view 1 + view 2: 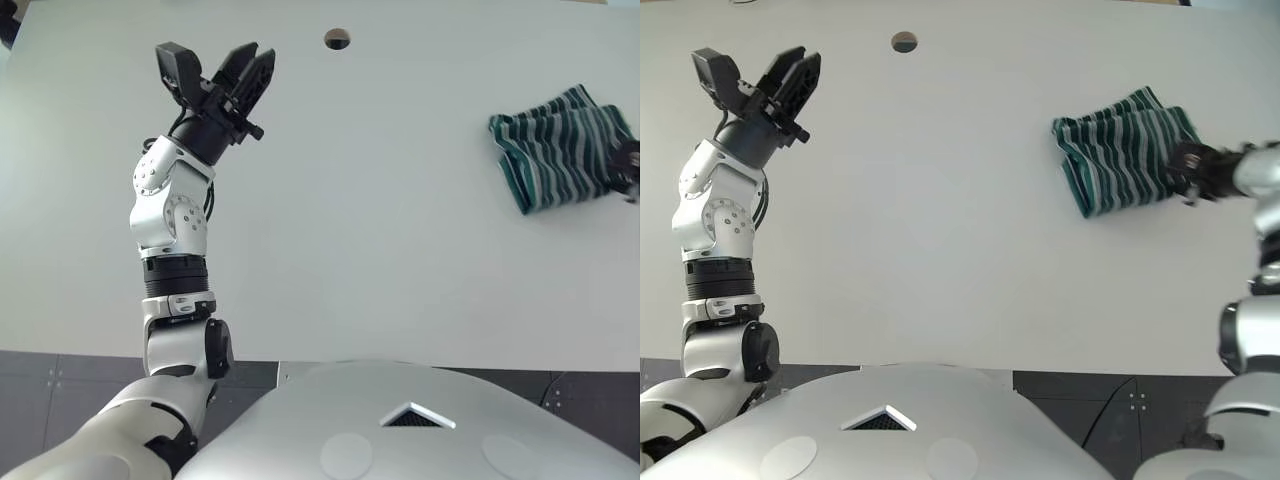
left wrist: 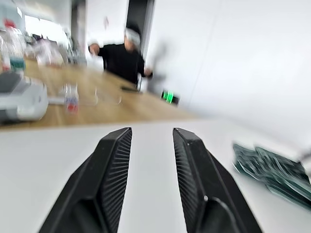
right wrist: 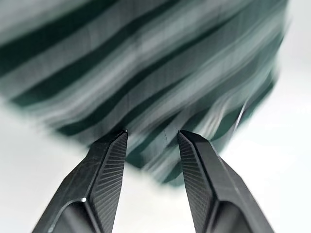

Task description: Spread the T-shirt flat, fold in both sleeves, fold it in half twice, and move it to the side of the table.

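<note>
Right gripper [image 1: 1188, 160]: fingers apart, nothing clamped between them; the tips sit at the T-shirt's right-hand edge. I cannot tell whether they touch the cloth.
T-shirt [image 1: 1120, 150]: folded into a compact, roughly square bundle with green and white stripes. It lies flat on the table [image 1: 380, 250], directly ahead of the right gripper's fingertips and well apart from the left gripper, off to that gripper's right.
Left gripper [image 1: 250, 65]: raised above the table and pointing towards its far side, fingers spread, holding nothing.
Shirt edges: the layered fold edges show on the side facing the left gripper; the side by the right gripper is partly hidden behind it.
Open room: a broad stretch of bare white tabletop runs from the left gripper across to the shirt, and more lies between the shirt and the table's near edge. The table's right edge beyond the right gripper cannot be made out.
Hole [image 1: 337, 39]: a small round opening in the tabletop, beyond the left gripper and slightly to its right.
Count: one T-shirt, two grippers, one hole.
</note>
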Controlling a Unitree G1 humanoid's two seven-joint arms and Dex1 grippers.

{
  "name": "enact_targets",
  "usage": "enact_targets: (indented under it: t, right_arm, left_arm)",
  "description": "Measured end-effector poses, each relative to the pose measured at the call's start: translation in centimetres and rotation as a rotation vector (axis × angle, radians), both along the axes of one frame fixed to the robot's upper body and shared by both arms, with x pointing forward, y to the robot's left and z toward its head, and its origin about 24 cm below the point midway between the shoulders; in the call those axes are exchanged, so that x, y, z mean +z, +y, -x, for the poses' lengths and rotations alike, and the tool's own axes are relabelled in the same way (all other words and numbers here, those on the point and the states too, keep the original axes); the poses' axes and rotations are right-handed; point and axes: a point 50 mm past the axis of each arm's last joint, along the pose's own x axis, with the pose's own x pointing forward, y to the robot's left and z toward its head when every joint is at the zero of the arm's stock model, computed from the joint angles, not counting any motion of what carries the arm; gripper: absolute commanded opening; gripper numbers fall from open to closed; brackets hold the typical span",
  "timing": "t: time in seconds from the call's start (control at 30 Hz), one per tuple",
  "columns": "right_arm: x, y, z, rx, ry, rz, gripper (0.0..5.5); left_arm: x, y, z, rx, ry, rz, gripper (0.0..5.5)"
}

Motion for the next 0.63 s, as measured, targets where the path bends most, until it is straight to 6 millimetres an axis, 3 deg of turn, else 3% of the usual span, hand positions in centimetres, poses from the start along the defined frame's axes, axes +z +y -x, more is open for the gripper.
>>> enact_targets:
  t: [0.07,0.1,0.13,0.2,0.3,0.37,0.5,0.63]
  right_arm:
    - [0.8,-0.3,-0.4,-0.031,-0.110,-0.011,1.93]
    - [1.3,0.9,-2.0,-0.010,-0.239,-0.071,1.93]
    - [2.3,3.7,-4.7,0.079,-0.437,-0.155,1.93]
    - [4.9,8.4,-8.0,0.184,-0.846,-0.289,1.93]
    - [8.4,15.7,-9.6,0.194,-1.379,-0.690,1.93]
    - [6.3,20.3,-9.8,0.100,-1.415,-0.961,1.93]
    - [2.9,24.7,-10.4,-0.097,-1.300,-1.267,1.93]
    - [4.4,27.3,-11.3,-0.091,-1.326,-1.385,1.93]
  left_arm:
    - [-0.2,-1.0,-0.4,0.023,-0.006,0.048,1.57]
    - [-0.1,-1.4,-0.8,0.042,-0.022,0.067,1.57]
    - [0.4,-1.5,-1.1,0.086,-0.055,0.081,1.57]
    - [1.3,-0.8,-1.5,0.216,-0.124,0.071,1.57]
    - [2.0,-0.4,-2.3,0.424,-0.186,0.056,1.57]
    - [1.8,-0.9,-3.2,0.525,-0.206,-0.005,1.57]
    - [1.9,-1.7,-4.2,0.679,-0.297,-0.123,1.57]
    - [3.2,-2.1,-5.1,0.778,-0.349,-0.189,1.57]
